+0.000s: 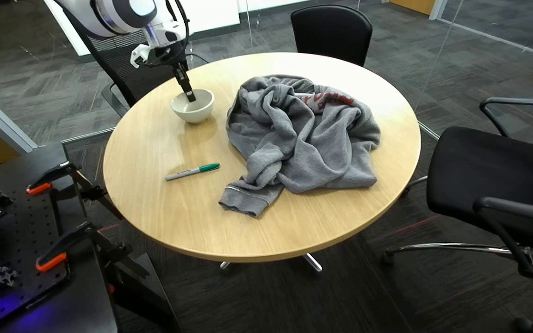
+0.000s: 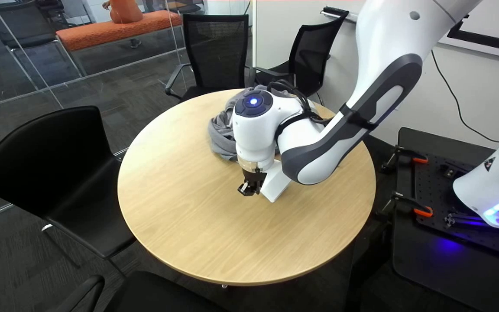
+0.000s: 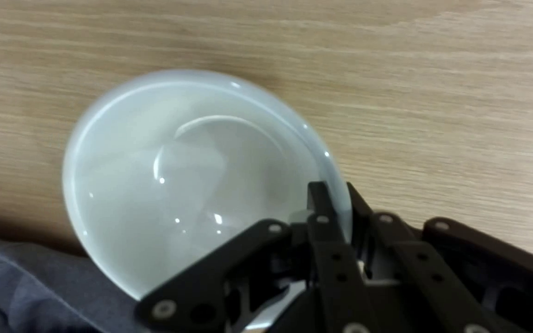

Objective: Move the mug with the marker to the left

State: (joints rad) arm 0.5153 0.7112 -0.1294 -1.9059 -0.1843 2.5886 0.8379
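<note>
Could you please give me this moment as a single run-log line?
end effector: shut on rim of white bowl | marker: on table, not held | grey garment: on table

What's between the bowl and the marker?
Only bare tabletop, seen in an exterior view; the grey sweatshirt lies beside the stretch from bowl to marker, not in it. The wrist view doesn't show the marker.

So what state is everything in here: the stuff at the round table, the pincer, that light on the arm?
White bowl: open side up, empty, gripped at the rim; whether lifted, I can't tell.
Pincer: closed on the bowl's rim.
Green marker: capped, lying on its side outside the bowl.
Grey sweatshirt: crumpled in a heap.
Arm's light: on, glowing blue.
</note>
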